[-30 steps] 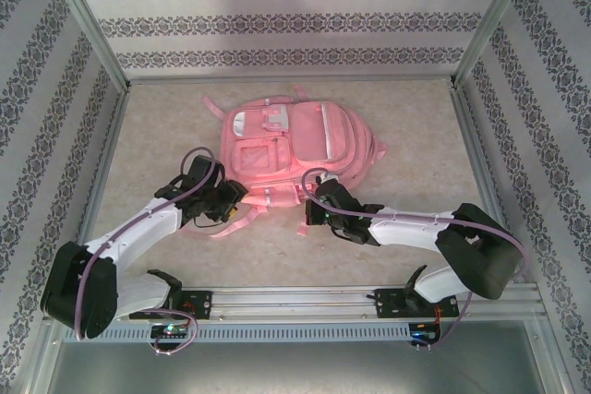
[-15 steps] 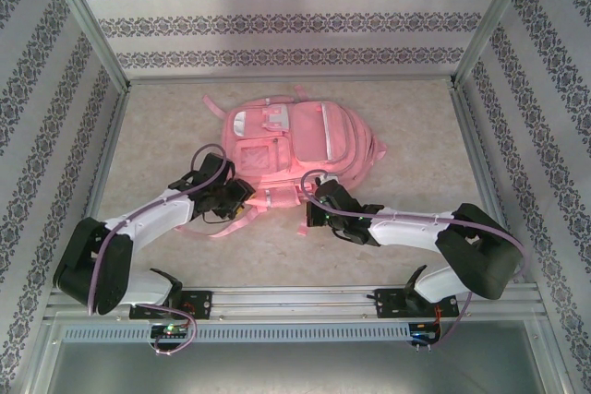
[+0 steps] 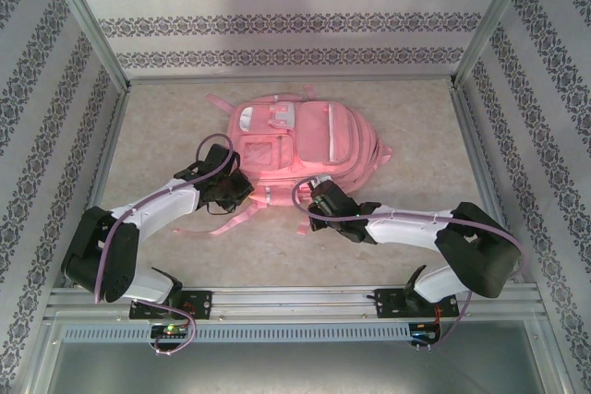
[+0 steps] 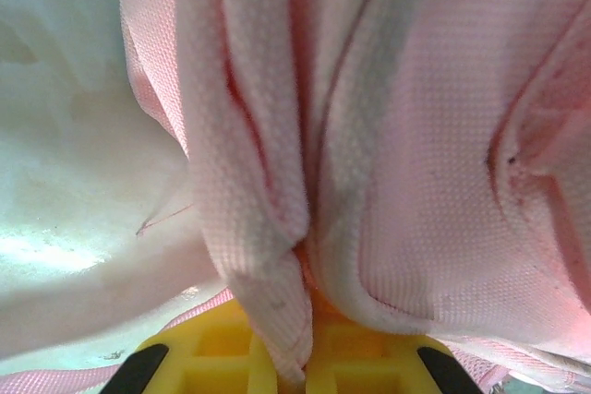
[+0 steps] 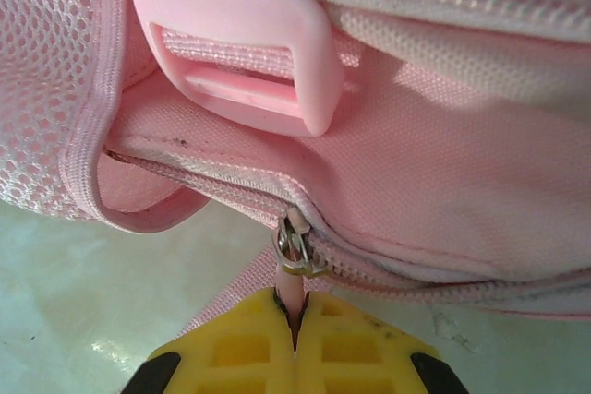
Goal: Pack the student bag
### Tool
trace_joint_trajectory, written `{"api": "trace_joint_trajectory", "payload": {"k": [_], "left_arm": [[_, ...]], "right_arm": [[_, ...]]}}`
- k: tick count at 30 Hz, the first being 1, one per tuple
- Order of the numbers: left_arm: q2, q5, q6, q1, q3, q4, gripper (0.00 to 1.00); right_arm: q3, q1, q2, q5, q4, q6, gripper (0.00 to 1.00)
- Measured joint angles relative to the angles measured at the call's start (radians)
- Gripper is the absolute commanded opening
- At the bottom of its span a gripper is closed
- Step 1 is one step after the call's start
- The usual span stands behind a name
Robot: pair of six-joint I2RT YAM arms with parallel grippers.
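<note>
The student bag (image 3: 300, 140) lies flat on the table's middle, a big pink backpack with front pockets facing up. My left gripper (image 3: 242, 189) is at its near left edge. In the left wrist view, the left gripper (image 4: 300, 362) is shut on a fold of the bag's pink fabric (image 4: 268, 228). My right gripper (image 3: 319, 198) sits at the bag's near edge. In the right wrist view, the right gripper (image 5: 294, 320) is shut on the pink zipper pull (image 5: 291, 288) below the metal slider (image 5: 295, 251). A pink plastic buckle (image 5: 245, 53) lies just above.
Loose pink straps (image 3: 235, 220) trail onto the table between the two grippers. Patterned walls and metal posts (image 3: 88, 20) close in the left, right and back sides. A metal rail (image 3: 295, 302) carries the arm bases along the near edge.
The left gripper moved in to the bag's near left edge and shut on its fabric. The bag's near edge bunched and shifted slightly. The right gripper kept its hold on the zipper pull.
</note>
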State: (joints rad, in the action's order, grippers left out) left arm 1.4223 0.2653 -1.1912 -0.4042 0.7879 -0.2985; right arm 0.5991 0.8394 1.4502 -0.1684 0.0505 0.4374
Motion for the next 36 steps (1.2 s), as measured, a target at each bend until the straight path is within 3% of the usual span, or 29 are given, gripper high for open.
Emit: {"api": "trace_joint_trajectory", "payload": {"k": [17, 29, 36], "left_arm": [[0.0, 0.042, 0.036, 0.034, 0.019, -0.008, 0.0], [0.021, 0.066, 0.041, 0.051, 0.025, -0.01, 0.0], [0.026, 0.07, 0.041, 0.055, 0.028, -0.01, 0.0]], "right_arm": [[0.003, -0.116, -0.029, 0.115, 0.003, -0.03, 0.0], [-0.019, -0.139, -0.014, 0.198, 0.047, -0.043, 0.0], [0.007, -0.137, 0.069, 0.182, 0.078, -0.017, 0.2]]}}
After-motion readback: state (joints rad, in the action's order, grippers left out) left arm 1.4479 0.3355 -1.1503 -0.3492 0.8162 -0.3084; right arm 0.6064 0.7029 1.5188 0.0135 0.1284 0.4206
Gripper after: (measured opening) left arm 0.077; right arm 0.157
